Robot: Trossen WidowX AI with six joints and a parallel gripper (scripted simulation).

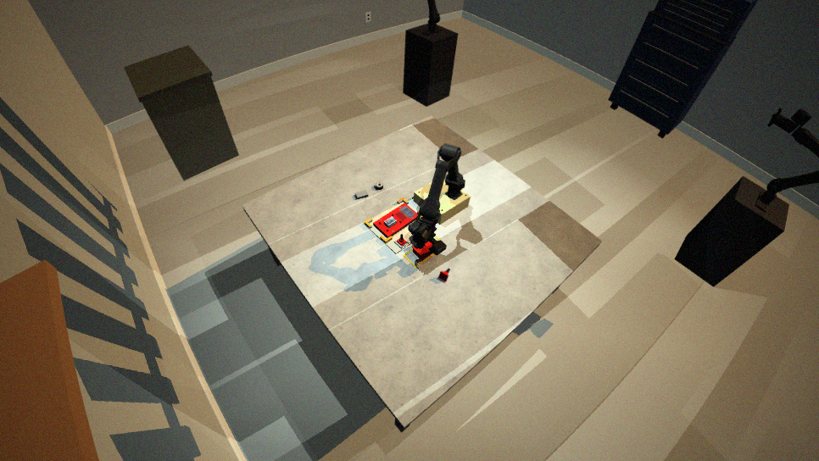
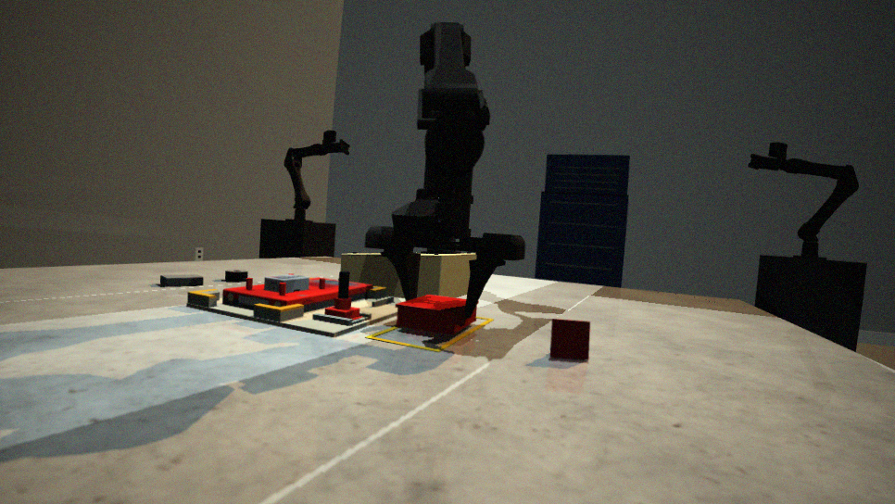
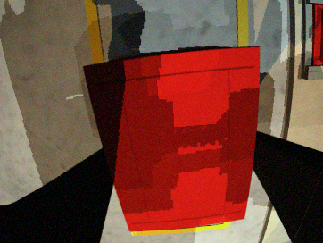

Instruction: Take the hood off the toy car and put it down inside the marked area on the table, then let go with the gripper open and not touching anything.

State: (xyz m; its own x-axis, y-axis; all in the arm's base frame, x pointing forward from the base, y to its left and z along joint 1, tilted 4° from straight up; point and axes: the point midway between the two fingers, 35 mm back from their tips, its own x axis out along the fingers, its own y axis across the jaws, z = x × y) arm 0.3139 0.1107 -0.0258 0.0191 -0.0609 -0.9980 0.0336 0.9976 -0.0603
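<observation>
The gripper (image 1: pixel 422 245) (image 2: pixel 440 301) (image 3: pixel 183 161) is shut on the red hood (image 1: pixel 422 250) (image 2: pixel 432 314) (image 3: pixel 201 107), with one finger on each side. The hood looks about level and is very low over the yellow-outlined marked area (image 2: pixel 402 344) (image 3: pixel 94 31). Whether its underside touches the table cannot be told. In the wrist view, yellow lines show beyond the hood's far edge and a strip along its near edge. The red toy car (image 1: pixel 395 229) (image 2: pixel 325 291) sits on its board beside the area, with a grey block on top.
A red piece with a black post (image 1: pixel 401 241) (image 2: pixel 343 307) stands on the board's near corner, close to the marked area. A separate dark red block (image 1: pixel 443 275) (image 2: pixel 570 339) stands on the other side. Two small dark parts lie behind the car. A pale yellow box (image 1: pixel 464 201) (image 2: pixel 369 269) is at my base.
</observation>
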